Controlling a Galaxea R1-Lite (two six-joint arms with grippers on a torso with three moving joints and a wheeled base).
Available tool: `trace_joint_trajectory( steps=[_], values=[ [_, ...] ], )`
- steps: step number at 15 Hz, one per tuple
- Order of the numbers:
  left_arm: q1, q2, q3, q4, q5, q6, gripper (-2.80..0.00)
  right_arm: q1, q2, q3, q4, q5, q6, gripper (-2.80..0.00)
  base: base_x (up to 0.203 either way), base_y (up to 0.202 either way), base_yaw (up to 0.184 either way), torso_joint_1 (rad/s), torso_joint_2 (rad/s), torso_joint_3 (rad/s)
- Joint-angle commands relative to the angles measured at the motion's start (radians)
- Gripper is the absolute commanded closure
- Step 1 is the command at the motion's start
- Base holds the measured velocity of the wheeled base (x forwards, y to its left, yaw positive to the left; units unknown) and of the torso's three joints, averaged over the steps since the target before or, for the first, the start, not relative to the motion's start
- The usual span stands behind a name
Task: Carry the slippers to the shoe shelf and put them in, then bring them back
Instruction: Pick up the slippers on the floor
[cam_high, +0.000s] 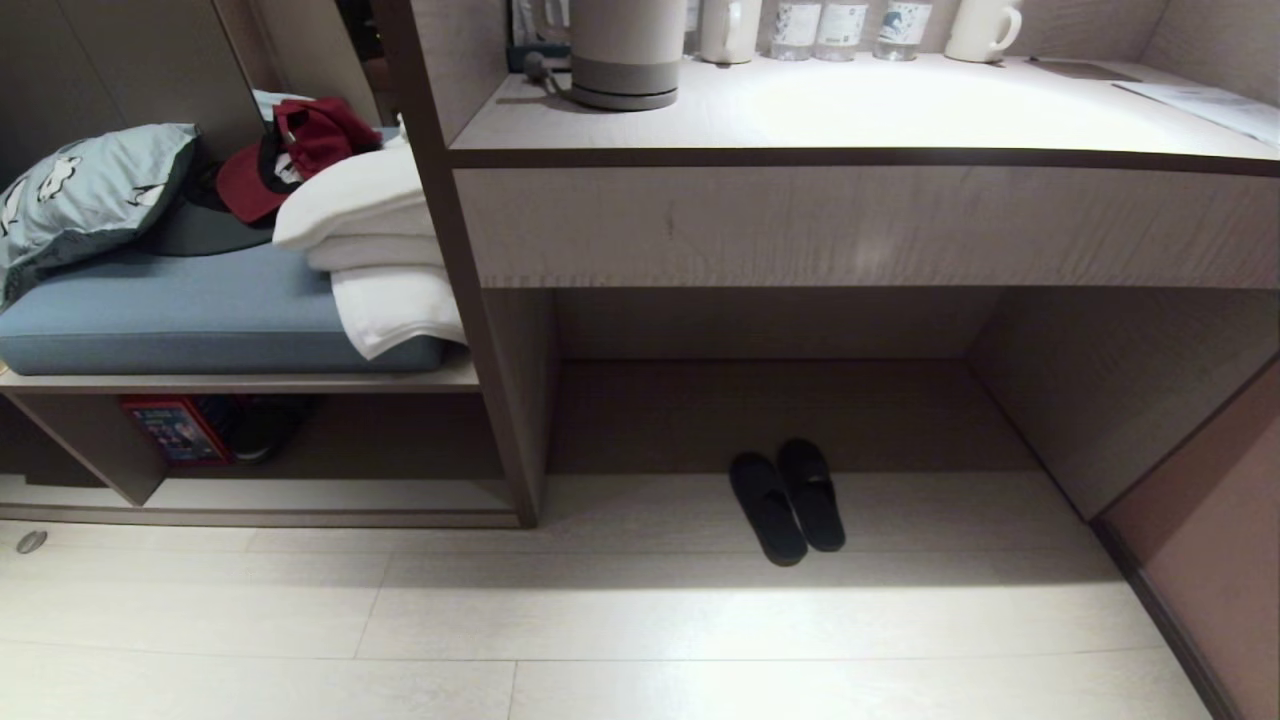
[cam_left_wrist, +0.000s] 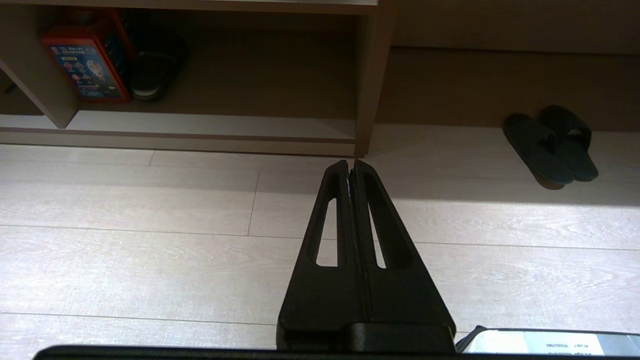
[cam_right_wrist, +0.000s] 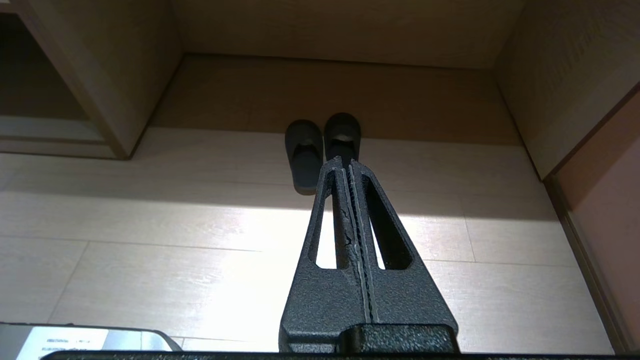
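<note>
The slippers (cam_high: 787, 503) are lying side by side, touching, on the pale plank floor (cam_high: 640, 620) at the desk kneehole's (cam_high: 790, 400) shadowed front edge.

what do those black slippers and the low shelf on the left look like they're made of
Slippers: matte black, thin and flat, probably fabric over foam; no sheen. Shoe shelf: grey-beige panels with printed-looking wood grain, likely laminate board, smooth pale bottom.

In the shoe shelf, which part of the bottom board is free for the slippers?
The shoe shelf has a bare pale board from its middle to the right upright. Its left end is crowded by a red box and a dark shoe. The slippers lie on the floor.
</note>
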Motion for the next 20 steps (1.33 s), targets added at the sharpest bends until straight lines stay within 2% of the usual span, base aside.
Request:
trace_joint_trajectory(
  steps=[1,20],
  values=[
    [0.000,0.001,0.000,0.000,0.001,-0.001,0.00,0.000,-0.001,0.000,0.000,0.000,0.000,0.00,0.000,0.000,0.000,0.000,0.00,0.000],
    [0.000,0.001,0.000,0.000,0.001,-0.001,0.00,0.000,-0.001,0.000,0.000,0.000,0.000,0.00,0.000,0.000,0.000,0.000,0.00,0.000]
  ],
)
